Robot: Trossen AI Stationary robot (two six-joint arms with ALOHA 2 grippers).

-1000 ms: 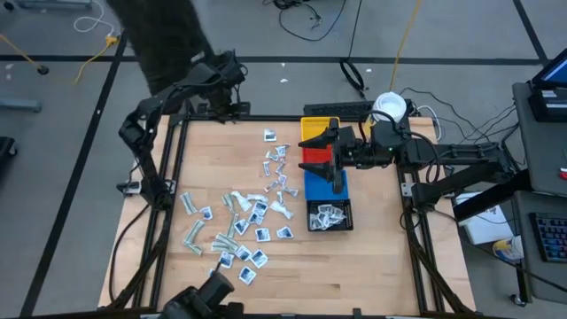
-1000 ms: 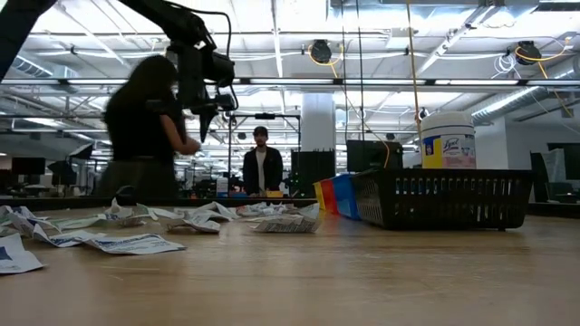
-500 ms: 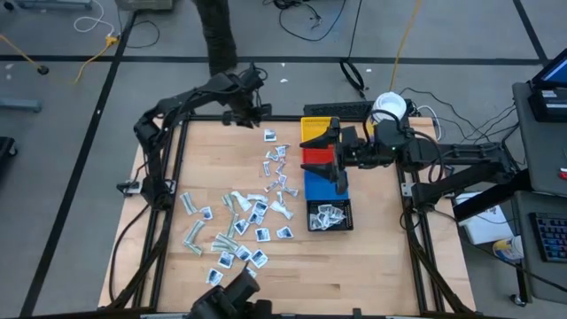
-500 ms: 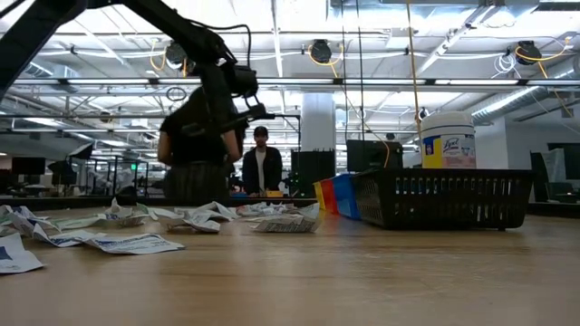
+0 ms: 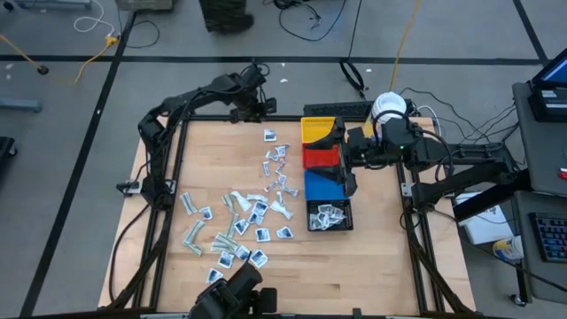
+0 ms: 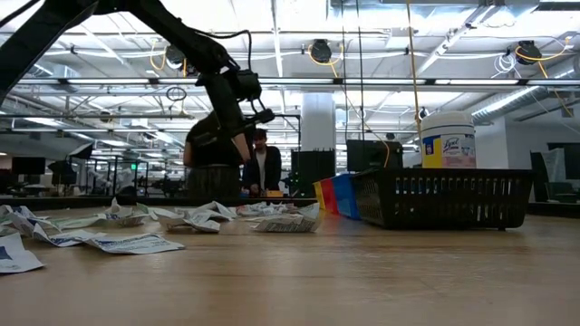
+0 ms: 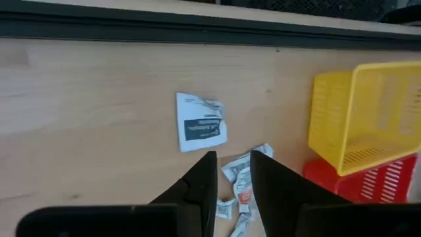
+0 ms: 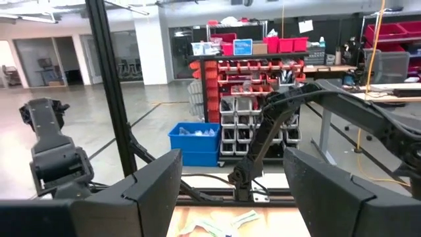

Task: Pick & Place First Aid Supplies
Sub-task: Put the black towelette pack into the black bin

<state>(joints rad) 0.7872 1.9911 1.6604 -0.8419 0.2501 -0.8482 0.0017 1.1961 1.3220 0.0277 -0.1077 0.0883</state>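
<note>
I run the rig over a wooden bench (image 5: 354, 266) framed in black rail, in a wide workshop hall with strip lights overhead and red parts bins on racks beyond. Two people stand in the room behind the bench, seen in the low view. Along the bench's right side sit four bins in a row: yellow bin (image 5: 321, 130), red bin (image 5: 321, 157), blue bin (image 5: 321, 184) and a black bin (image 5: 330, 215) already holding several packets. The right gripper (image 5: 348, 182) hangs above the red bin, jaws wide apart and empty. The left gripper (image 5: 258, 113) hovers at the bench's far edge, jaws slightly apart around nothing, above a lone white packet (image 7: 200, 122). The first aid supplies (image 5: 239, 217) lie scattered across the bench's middle and left, loose and overlapping. I judge the left arm is on its approach to a pick; the next move calls for lowering squarely onto that flat packet and pinching an edge.
</note>
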